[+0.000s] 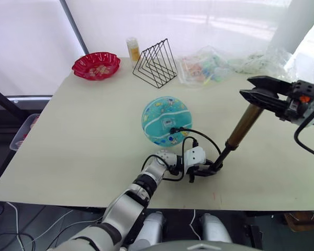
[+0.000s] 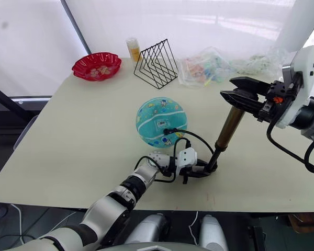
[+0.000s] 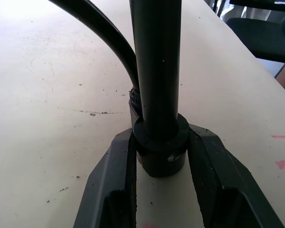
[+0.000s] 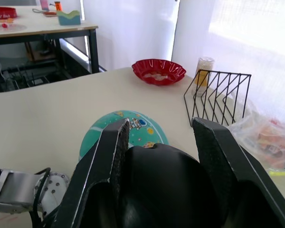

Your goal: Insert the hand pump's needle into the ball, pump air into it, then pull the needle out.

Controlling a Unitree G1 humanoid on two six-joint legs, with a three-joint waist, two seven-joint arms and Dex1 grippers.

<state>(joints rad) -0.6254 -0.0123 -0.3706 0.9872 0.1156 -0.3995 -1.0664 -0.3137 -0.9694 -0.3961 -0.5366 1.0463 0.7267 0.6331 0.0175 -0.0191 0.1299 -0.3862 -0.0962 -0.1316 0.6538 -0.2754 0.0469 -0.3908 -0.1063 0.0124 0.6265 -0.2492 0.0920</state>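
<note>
Your work surface is a pale cream table set against white translucent curtains. Left gripper: lying low on the tabletop, its two black fingers clamped on the black base cap of the hand pump, a gold-bronze metal cylinder that rises tilted from this grip up and outward to your right gripper. Right gripper: raised above the table, its black fingers closed around the pump's black T-handle, which sits bulging between them in the right wrist view. Thin black flexible hose: leaves the pump's base beside the left fingers, arcs up and over, and ends in a black fitting touching the ball's near side; the needle itself is too small to make out. Teal rubber ball with white curved stripes and small cartoon prints: resting on the table just beyond the left gripper, white label patch facing the camera. Beyond the ball, well apart from both grippers: a red scalloped dish, a black wire rack, a small yellow-filled bottle beside the rack, and a clear plastic bag of coloured items.
</note>
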